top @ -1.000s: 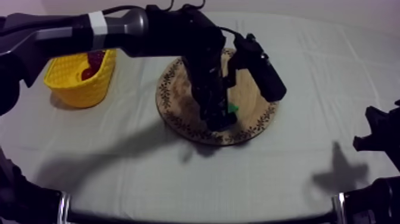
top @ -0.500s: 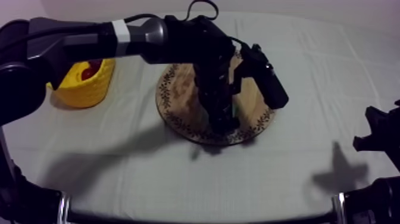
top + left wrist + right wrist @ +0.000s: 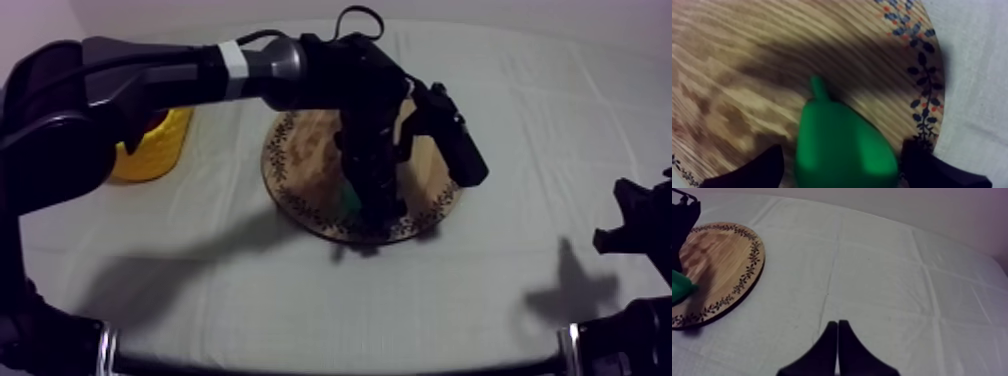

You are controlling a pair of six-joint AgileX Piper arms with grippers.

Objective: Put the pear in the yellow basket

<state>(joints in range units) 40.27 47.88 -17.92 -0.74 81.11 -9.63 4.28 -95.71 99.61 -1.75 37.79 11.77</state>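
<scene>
The green pear (image 3: pixel 842 145) lies on the round wooden board (image 3: pixel 747 75), stem pointing away from my left gripper (image 3: pixel 842 162). That gripper's black fingers (image 3: pixel 759 170) stand open on either side of the pear, close to its flanks. From above, the left gripper (image 3: pixel 370 208) is down on the board (image 3: pixel 300 150) and only a sliver of pear (image 3: pixel 352 200) shows beside it. The yellow basket (image 3: pixel 155 150) stands at the far left, partly behind the arm. My right gripper (image 3: pixel 837 338) is shut on nothing, well above the right side of the table (image 3: pixel 630 225).
The left arm stretches from the upper left across the basket to the board. In the right wrist view the board (image 3: pixel 717 273) and the pear (image 3: pixel 679 288) lie off to one side. Bare cloth (image 3: pixel 520 270) lies between board and right gripper.
My left arm has swung further over the board and hides more of the basket. The gripper has come down around the pear. The right arm has not moved.
</scene>
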